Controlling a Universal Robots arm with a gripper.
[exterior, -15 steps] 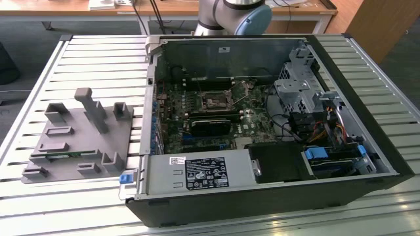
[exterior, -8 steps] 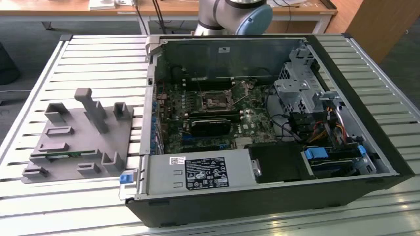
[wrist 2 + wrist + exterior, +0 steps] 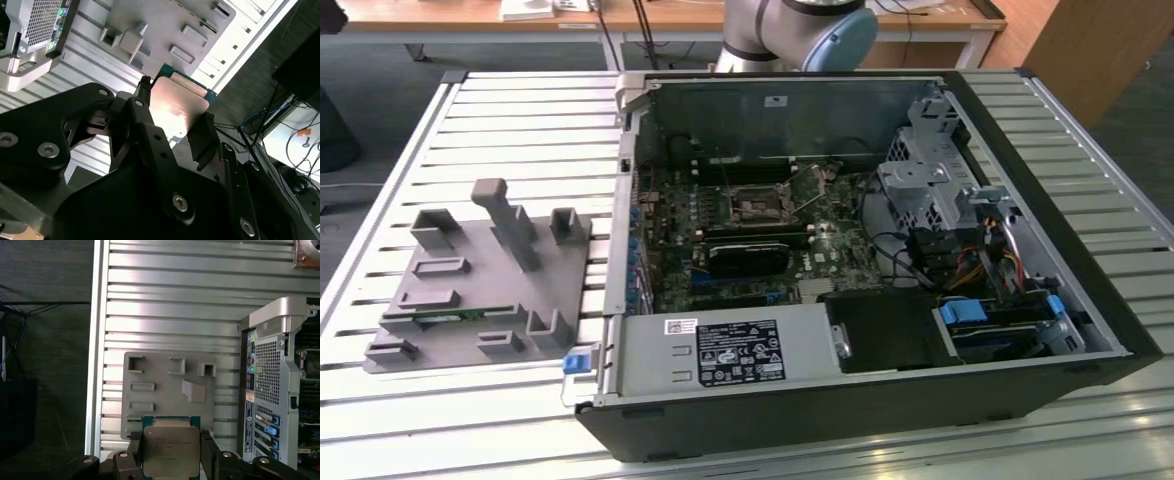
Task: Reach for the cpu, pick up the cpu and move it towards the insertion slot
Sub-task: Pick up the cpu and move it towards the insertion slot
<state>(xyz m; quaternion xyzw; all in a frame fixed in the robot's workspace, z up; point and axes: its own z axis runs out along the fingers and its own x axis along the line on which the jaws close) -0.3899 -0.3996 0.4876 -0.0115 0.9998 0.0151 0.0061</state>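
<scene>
— While the arm hangs above the grey fixture tray (image 3: pixel 170 390), where is the cpu (image 3: pixel 171 450)?

— Between my jaws: the gripper (image 3: pixel 175 120) is clamped on its edges, lifted off the table (image 3: pixel 175 290).

— And the insertion slot (image 3: pixel 757 207)?

— Inside the open computer case (image 3: pixel 881 400), well apart. I judge the pickup done and the carry remaining.

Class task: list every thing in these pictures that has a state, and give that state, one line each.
cpu: held between the gripper's fingers, lifted above the grey fixture tray, metal top showing.
gripper: shut on the cpu.
insertion slot: empty, its lever raised at a slant.
computer case: lying on its side, side panel off, inside exposed.
grey fixture tray: flat on the slatted table, a green memory stick in it.
</scene>
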